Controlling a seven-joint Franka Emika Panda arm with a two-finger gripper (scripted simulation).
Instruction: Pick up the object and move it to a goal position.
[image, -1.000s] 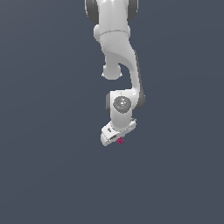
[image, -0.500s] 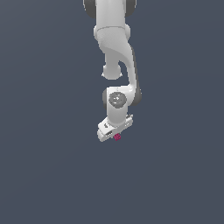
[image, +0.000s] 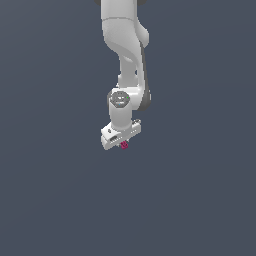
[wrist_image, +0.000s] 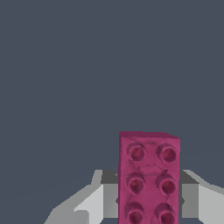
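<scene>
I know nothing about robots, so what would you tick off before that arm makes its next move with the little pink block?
1. Pink block between the fingers: ok, wrist view shows one either side.
2. Gripper shut on block: ok, by appearance.
3. Block visible under the hand in exterior view: ok.
4. Grip centred on block: cannot tell, contact hidden.
5. Goal position in sight: cannot tell, no marker shows.
6. Obstacles nearby: ok, none visible.

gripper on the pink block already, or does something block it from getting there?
Likely yes, it is there. In the wrist view the pink block sits between the white fingers, filling the gap. The exterior view shows it right under the gripper, with nothing else nearby. Actual contact is hard to confirm.
</scene>
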